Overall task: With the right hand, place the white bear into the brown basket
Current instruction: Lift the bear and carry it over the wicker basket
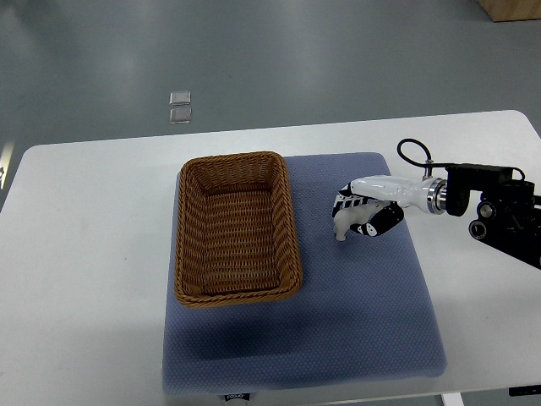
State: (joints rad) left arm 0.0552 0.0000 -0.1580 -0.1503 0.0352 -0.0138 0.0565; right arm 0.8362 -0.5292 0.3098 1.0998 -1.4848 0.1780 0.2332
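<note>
**Grey floor, white worktop, blue mat**

A white worktop (pixel 93 254) with rounded corners is seen against a smooth grey floor (pixel 296 59), on which soft reflections are cast. A blue-grey padded mat (pixel 372 321) is laid on the worktop. Two small pale squares (pixel 180 107) are seen on the floor, and a wooden corner (pixel 514 8) is glimpsed top right.

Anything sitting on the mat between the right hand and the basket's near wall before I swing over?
Nothing: the top view shows only bare blue mat between the right hand, closed around the white bear, and the brown basket.
</note>
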